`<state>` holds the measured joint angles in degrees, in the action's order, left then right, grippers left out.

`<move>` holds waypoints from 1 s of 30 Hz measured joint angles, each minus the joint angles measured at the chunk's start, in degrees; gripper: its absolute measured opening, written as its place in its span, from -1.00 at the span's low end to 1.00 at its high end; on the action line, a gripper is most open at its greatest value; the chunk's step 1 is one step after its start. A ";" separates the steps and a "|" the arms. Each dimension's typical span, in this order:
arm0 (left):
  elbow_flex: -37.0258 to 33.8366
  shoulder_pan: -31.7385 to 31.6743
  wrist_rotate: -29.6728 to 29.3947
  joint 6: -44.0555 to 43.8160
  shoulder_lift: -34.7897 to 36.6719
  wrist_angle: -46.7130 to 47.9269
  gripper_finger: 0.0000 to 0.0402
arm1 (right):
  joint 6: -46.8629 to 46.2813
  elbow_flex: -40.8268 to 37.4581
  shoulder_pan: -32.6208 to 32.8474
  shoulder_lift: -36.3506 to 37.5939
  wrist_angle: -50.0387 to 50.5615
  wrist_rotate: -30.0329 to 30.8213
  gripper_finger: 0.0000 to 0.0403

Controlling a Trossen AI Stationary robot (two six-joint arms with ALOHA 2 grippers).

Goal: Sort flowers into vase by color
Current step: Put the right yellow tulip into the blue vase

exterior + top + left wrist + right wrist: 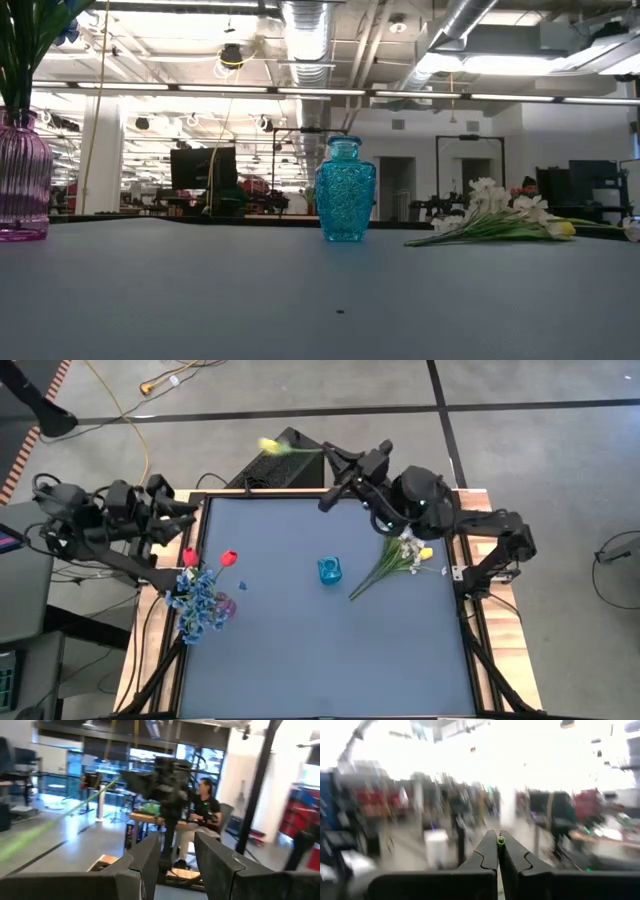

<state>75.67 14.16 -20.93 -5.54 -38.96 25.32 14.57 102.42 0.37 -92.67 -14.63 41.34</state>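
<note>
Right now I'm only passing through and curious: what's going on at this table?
A two-armed robot is sorting fake flowers into vases by colour. The right end effector is shut on the stem of a yellow tulip, held up past the table's far edge. The left end effector is moving at the far left corner. Blue and red flowers stand in the pink vase; the blue vase looks empty, and white flowers lie beside it.

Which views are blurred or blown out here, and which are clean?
Right wrist view: heavy motion blur, the background washed out white; only the right gripper, shut on a green stem, reads clearly. Left wrist view: smeared room, the left gripper sharper. Low view: crisp blue vase, bright ceiling lights. High view: evenly lit, the yellow tulip slightly blurred.
</note>
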 joint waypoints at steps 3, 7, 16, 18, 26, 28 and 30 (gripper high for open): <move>-0.08 -2.85 -0.14 -1.86 0.64 -1.78 -0.43 | 2.21 -3.74 0.31 -1.94 -15.97 -3.81 -0.88; 0.11 -6.24 1.86 -4.23 -0.47 -5.60 -0.43 | 3.36 -4.16 0.26 -7.16 -33.82 -11.93 -0.88; -0.06 -15.91 13.30 -7.60 -8.15 -10.01 -0.43 | -3.17 -4.07 -0.17 -16.12 -60.80 -21.10 -0.88; -0.04 -19.83 17.45 -8.37 -8.81 -11.49 -0.43 | -5.35 -3.63 -0.45 -17.41 -64.14 -22.02 -0.88; -0.10 -35.86 36.96 -14.42 -12.17 -20.84 -0.43 | -10.43 -2.53 -0.84 -19.23 -65.25 -25.06 -0.88; -0.05 -37.96 38.46 -16.01 -12.46 -22.48 -0.43 | -10.28 -2.53 -0.79 -19.22 -65.59 -25.48 -0.88; -0.04 -39.77 38.52 -17.05 -12.75 -22.84 -0.43 | -10.83 -2.53 -0.79 -19.25 -65.47 -26.45 -0.88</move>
<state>75.64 -25.61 17.59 -22.59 -51.71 2.48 3.74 99.90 -0.43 -111.92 -80.09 14.89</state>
